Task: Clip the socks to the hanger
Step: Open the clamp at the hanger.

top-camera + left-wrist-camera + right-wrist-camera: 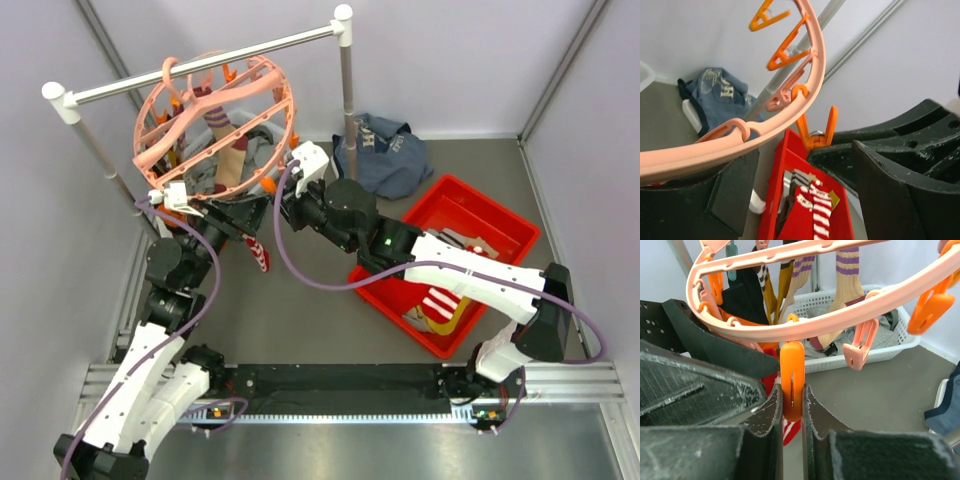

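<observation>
The salmon-pink hanger (215, 120) hangs by its hook from the white rail. Several socks (847, 275) dangle from its crossbars. My right gripper (792, 405) is at the ring's right rim (830, 325), shut on an orange clip peg (792, 375). A red-and-white striped sock (258, 252) hangs just below that peg; I cannot tell what holds it. My left gripper (795, 200) is open under the ring's near rim (740, 135), nothing between its fingers. The same orange peg (817, 130) hangs just beyond them. In the top view the left gripper (240, 215) and right gripper (287, 195) nearly meet.
A red bin (500, 225) at right holds more socks (815, 210). A navy garment (385, 150) lies at the back. A white basket (875, 352) of clothes stands under the hanger. The rail stand's posts (347, 90) flank the hanger.
</observation>
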Controlling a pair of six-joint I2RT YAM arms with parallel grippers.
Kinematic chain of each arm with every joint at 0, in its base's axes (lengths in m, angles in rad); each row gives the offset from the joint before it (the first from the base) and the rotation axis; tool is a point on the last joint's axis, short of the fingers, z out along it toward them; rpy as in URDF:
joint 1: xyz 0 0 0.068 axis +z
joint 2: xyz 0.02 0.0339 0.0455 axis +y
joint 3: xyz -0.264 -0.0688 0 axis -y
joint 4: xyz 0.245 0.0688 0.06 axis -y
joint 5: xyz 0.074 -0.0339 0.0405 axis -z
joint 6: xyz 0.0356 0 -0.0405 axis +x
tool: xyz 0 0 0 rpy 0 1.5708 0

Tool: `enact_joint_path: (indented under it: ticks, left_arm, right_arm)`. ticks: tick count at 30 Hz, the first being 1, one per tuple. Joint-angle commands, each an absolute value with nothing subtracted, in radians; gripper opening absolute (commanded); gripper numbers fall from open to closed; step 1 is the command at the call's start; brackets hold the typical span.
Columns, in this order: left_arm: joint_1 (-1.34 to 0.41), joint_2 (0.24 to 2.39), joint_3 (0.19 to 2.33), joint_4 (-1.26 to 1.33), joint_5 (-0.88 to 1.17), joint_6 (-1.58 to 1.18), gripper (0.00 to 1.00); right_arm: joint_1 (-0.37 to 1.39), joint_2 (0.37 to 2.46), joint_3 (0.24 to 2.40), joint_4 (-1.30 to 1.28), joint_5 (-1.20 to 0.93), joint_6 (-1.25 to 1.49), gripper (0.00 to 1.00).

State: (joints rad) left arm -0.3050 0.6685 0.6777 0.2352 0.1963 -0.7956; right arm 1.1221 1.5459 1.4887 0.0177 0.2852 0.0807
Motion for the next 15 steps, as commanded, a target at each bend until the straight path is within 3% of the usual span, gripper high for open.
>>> enact_joint_path:
  ticks: [1, 10, 15]
  left_arm:
    - [-0.308, 0.716, 0.644, 0.507, 0.186, -0.845, 0.79]
    - [-0.339, 0.772, 0.630, 0.657, 0.156, -0.877, 0.78]
    - [-0.359, 0.796, 0.644, 0.660, 0.146, -0.864, 0.66]
  right_arm:
    - [1.127, 1.543, 1.545, 0.031, 0.238, 0.132, 0.00]
    - [1.127, 1.552, 1.543, 0.044, 0.226, 0.129, 0.00]
    - [1.127, 1.559, 1.549, 0.043, 0.219, 0.106, 0.00]
